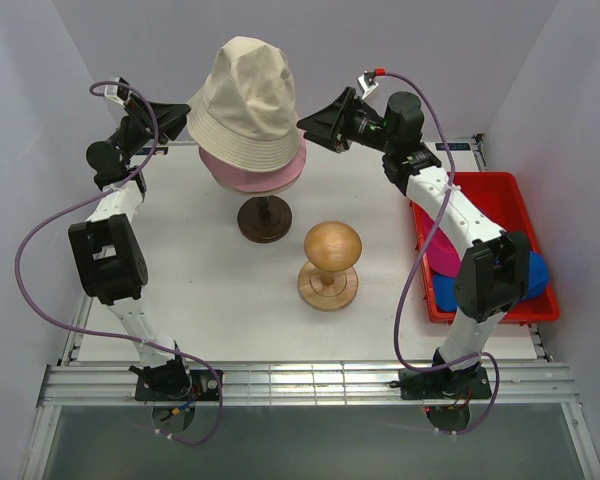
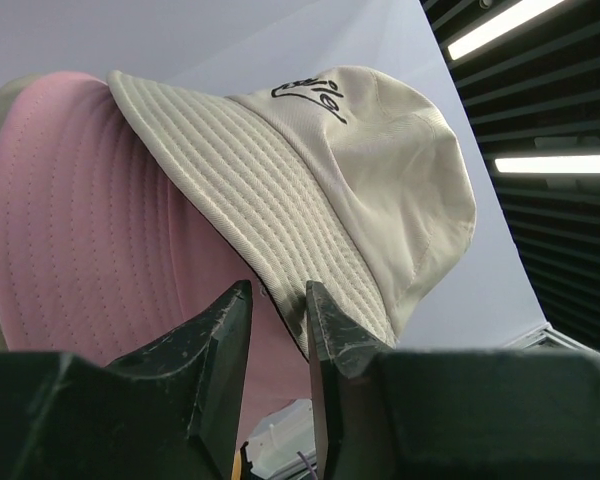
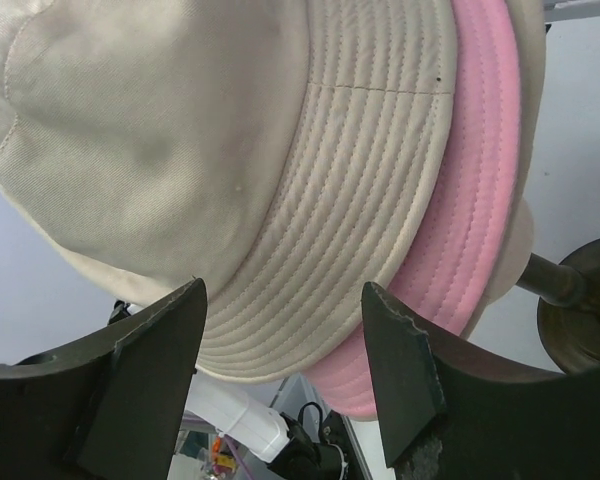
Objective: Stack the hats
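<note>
A beige bucket hat (image 1: 248, 100) sits on top of a light pink bucket hat (image 1: 258, 176), both on a dark wooden stand (image 1: 265, 220) at the back middle. My left gripper (image 1: 187, 120) is at the hats' left side. In the left wrist view its jaws (image 2: 278, 290) stand a little apart, just below the beige hat (image 2: 360, 170) brim, with the pink hat (image 2: 80, 220) behind and nothing between them. My right gripper (image 1: 302, 124) is open at the hats' right side. In the right wrist view (image 3: 282, 290) both brims lie just beyond the fingertips. A magenta cap (image 1: 442, 255) and a blue cap (image 1: 536, 272) lie in the red bin.
The red bin (image 1: 480, 180) stands along the table's right edge, partly under my right arm. A light wooden rounded form on a round base (image 1: 330, 255) stands mid-table, in front of the dark stand. White walls close in the back and sides.
</note>
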You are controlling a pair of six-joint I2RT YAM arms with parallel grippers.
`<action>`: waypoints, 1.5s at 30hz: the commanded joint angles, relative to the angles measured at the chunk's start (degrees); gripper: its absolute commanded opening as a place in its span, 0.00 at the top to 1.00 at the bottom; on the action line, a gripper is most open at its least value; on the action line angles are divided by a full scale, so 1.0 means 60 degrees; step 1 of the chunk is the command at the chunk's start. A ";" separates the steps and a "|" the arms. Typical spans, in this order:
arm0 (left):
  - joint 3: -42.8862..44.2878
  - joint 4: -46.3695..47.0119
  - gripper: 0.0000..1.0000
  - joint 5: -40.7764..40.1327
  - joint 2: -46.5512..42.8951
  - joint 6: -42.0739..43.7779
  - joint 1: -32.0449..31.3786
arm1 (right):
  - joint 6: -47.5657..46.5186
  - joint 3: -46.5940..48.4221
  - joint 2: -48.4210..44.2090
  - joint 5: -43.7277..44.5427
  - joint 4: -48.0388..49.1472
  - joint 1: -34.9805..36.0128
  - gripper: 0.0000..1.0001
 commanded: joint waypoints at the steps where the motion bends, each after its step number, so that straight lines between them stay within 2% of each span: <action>1: -0.0121 0.3504 0.62 0.0120 -0.0845 -0.0579 0.0047 | 0.0079 -0.0073 0.0036 0.0045 0.0649 -0.0047 0.31; 4: -0.0195 0.3518 0.68 0.0193 -0.0874 -0.0565 0.0047 | 0.0108 -0.0190 0.0051 0.0075 0.0678 -0.0047 0.31; 13: -0.0312 0.3518 0.99 0.0530 -0.0845 -0.0331 0.0032 | 0.0430 -0.0439 0.0182 0.0002 0.1103 -0.0047 0.30; 26: -0.0341 0.3503 1.00 0.1248 -0.0699 0.0211 0.0047 | 0.1177 -0.0293 0.0622 -0.0174 0.1835 -0.0047 0.29; 38: -0.0590 0.3343 1.00 0.1775 -0.0786 0.0739 0.0047 | 0.2231 -0.0425 0.0739 -0.0247 0.3139 -0.0047 0.30; 42: -0.0751 0.3299 1.00 0.1834 -0.0860 0.0856 0.0047 | 0.2510 -0.0439 0.0812 -0.0321 0.3446 -0.0047 0.33; 45: -0.0825 0.3240 1.00 0.1907 -0.0874 0.0944 0.0032 | 0.2788 -0.0556 0.0886 -0.0365 0.3827 -0.0047 0.41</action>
